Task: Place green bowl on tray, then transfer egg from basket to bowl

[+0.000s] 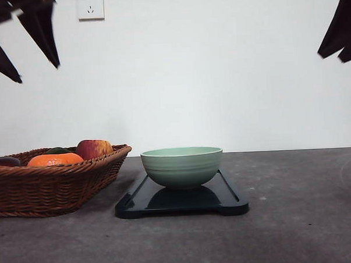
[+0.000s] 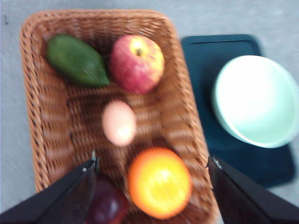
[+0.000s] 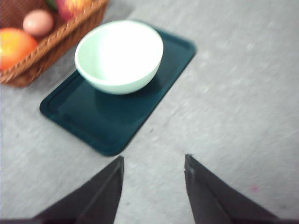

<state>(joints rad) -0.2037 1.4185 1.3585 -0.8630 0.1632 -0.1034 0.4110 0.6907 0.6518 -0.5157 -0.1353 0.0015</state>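
While the left gripper (image 2: 152, 163) was held above the basket (image 2: 42, 116), its jaws were spread wide and nothing was gripped or touched between them. The right gripper (image 3: 154, 161) was likewise held open, at a narrower spread, over bare table (image 3: 243, 93) beside the tray (image 3: 112, 126), with nothing grasped. In the front view both grippers were seen raised high, the left (image 1: 25, 33) at the upper left and the right (image 1: 340, 34) at the upper right.

The green bowl (image 1: 181, 166) was seen standing upright on the tray (image 1: 231, 202), towards its far end. The egg (image 2: 119, 122) was found lying in the middle of the basket, apart from the bowl. Around it were lying a red-yellow apple (image 2: 137, 63), an orange fruit (image 2: 159, 183), a green fruit (image 2: 77, 60) and a dark purple fruit (image 2: 108, 207); the last was partly hidden behind a left finger. The orange lay nearest the egg, between it and the gripper.

One egg, one bowl, one tray, one basket and four fruits were counted. A wall socket (image 1: 90, 7) was seen on the wall behind.
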